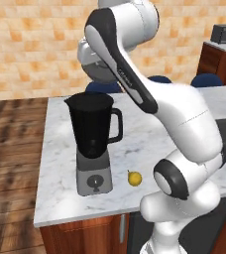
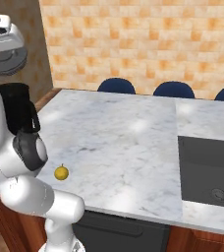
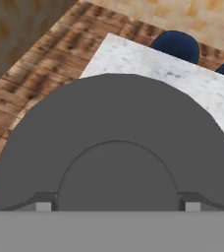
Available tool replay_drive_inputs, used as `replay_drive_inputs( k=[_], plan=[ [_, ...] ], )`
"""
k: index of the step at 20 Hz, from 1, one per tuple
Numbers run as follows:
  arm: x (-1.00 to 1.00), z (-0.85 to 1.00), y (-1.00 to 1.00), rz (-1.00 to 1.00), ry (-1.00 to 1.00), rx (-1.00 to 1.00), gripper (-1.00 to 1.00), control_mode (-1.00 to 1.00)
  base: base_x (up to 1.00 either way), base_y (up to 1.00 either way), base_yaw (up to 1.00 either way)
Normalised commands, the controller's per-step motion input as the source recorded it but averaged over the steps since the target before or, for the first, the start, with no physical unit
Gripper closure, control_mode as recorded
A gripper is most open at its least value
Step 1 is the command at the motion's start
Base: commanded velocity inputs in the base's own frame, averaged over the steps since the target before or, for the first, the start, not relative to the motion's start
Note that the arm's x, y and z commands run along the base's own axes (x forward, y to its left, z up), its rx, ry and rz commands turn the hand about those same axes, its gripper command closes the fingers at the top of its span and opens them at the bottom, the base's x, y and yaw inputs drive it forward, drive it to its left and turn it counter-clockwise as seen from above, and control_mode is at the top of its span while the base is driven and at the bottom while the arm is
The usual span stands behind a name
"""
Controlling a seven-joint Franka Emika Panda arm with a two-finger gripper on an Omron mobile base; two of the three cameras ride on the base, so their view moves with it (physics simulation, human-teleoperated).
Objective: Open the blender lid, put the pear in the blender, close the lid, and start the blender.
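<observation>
The blender stands near the front left corner of the marble counter, a dark jar on a grey base; it also shows at the left edge as the blender. The blender lid is lifted off the jar, seen from close above with its raised centre knob. My gripper holds the lid above the jar, closed, with one fingertip on each side of the knob. The pear, small and yellow, lies on the counter right of the blender's base, pear.
A dark sink is set into the counter at the right. Blue chairs line the far side. The counter's left edge drops to a wooden floor. My arm's shoulder rises beside the pear.
</observation>
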Motion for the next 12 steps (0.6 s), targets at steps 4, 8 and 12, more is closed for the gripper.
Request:
replay_drive_inputs(
  k=[4,8,12],
  plan=[
    [-0.17,-0.12,-1.00,-0.02,0.00,0.08,1.00,-1.00,0.00,0.00,0.00],
    [-0.11,-0.52,-1.00,-0.04,0.00,0.12,1.00,-1.00,0.00,0.00,0.00],
    [-0.12,-0.81,-1.00,-0.04,0.00,0.19,1.00,-1.00,0.00,0.00,0.00]
  ],
)
